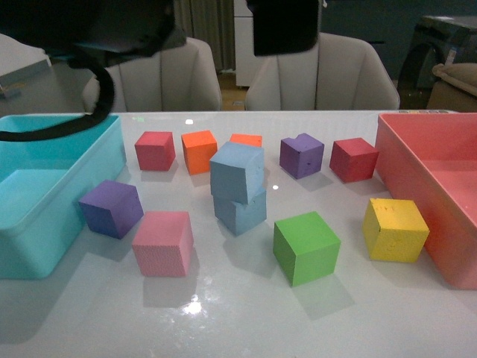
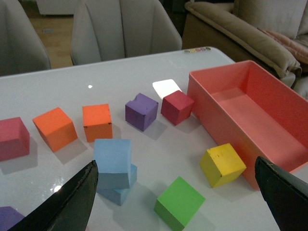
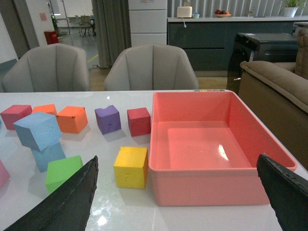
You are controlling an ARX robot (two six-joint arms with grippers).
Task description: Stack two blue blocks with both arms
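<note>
Two light blue blocks stand stacked mid-table: the upper blue block [image 1: 238, 171] rests, twisted a little, on the lower blue block [image 1: 241, 210]. The stack also shows in the left wrist view [image 2: 112, 156] and the right wrist view [image 3: 37, 130]. My left gripper [image 2: 178, 192] is open and empty, raised above the table near the stack and the green cube. My right gripper [image 3: 178, 192] is open and empty, held in front of the pink bin. In the front view only dark arm parts [image 1: 112, 30] show at the top.
A turquoise bin [image 1: 52, 224] stands at the left, a pink bin [image 1: 417, 179] at the right. Around the stack lie purple [image 1: 112, 208], pink [image 1: 163, 243], green [image 1: 305, 247], yellow [image 1: 395, 229], red [image 1: 155, 150], orange [image 1: 199, 151] and further cubes. Chairs stand behind the table.
</note>
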